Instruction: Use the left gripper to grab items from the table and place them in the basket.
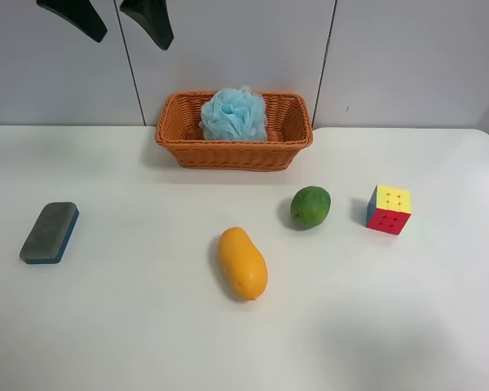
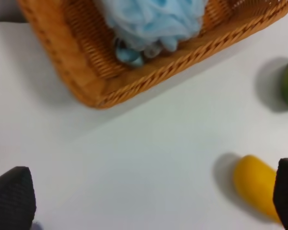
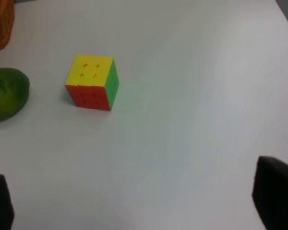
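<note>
The light-blue bath pouf (image 1: 234,114) lies inside the orange wicker basket (image 1: 228,155) at the back of the white table (image 1: 130,326). The left wrist view shows the pouf (image 2: 151,21) in the basket (image 2: 62,62) too. My left gripper (image 1: 131,41) hangs high, left of the basket, open and empty; its fingers frame the left wrist view (image 2: 149,201). On the table lie the grey-and-blue eraser (image 1: 50,232), the mango (image 1: 242,263), the green fruit (image 1: 310,207) and the puzzle cube (image 1: 389,209). My right gripper (image 3: 139,201) is open and empty, short of the cube (image 3: 92,82).
A grey panelled wall stands behind the table. In the right wrist view the green fruit (image 3: 7,93) lies beside the cube and a corner of the basket (image 3: 0,24) shows. The mango (image 2: 257,184) shows in the left wrist view.
</note>
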Action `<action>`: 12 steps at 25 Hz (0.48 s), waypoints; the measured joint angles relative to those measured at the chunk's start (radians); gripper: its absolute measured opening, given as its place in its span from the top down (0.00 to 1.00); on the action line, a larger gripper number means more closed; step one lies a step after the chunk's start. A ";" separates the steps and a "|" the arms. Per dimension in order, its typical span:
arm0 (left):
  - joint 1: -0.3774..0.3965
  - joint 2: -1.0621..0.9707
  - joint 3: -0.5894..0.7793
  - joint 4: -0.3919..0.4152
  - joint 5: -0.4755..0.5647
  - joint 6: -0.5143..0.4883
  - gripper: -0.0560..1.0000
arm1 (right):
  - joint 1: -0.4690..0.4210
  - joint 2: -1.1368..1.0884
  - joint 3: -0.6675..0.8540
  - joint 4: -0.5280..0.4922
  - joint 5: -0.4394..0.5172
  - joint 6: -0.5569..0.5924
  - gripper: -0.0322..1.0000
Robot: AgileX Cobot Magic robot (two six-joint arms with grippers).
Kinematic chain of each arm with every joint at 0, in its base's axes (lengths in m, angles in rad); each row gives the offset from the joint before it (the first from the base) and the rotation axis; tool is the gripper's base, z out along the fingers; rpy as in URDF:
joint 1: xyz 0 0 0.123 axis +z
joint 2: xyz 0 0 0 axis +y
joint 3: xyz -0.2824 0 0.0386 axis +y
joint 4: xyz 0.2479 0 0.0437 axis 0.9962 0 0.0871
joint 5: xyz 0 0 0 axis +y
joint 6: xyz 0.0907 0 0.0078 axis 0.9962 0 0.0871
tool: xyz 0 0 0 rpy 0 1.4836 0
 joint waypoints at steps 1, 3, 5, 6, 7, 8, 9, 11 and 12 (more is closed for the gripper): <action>0.000 -0.038 0.036 0.008 0.001 0.000 0.01 | 0.000 0.000 0.000 0.000 0.000 0.000 0.01; 0.000 -0.133 0.134 0.017 0.001 0.000 0.01 | 0.000 0.000 0.000 0.000 0.000 0.000 0.01; 0.000 -0.240 0.266 0.022 -0.028 -0.007 0.01 | 0.000 0.000 0.000 0.000 0.000 0.000 0.01; 0.000 -0.304 0.334 0.028 -0.058 -0.013 0.01 | 0.000 0.000 0.000 0.000 0.000 0.000 0.01; 0.000 -0.370 0.399 0.032 -0.081 -0.021 0.01 | 0.000 0.000 0.000 0.000 0.000 0.000 0.01; 0.000 -0.425 0.450 0.033 -0.097 -0.027 0.01 | 0.000 0.000 0.000 0.000 0.000 0.000 0.01; 0.000 -0.489 0.499 0.033 -0.108 -0.031 0.01 | 0.000 0.000 0.000 0.000 0.000 0.000 0.01; 0.000 -0.611 0.615 0.040 -0.121 -0.034 0.01 | 0.000 0.000 0.000 0.000 0.000 0.000 0.01; 0.000 -0.660 0.657 0.044 -0.121 -0.034 0.01 | 0.000 0.000 0.000 0.000 0.000 0.000 0.01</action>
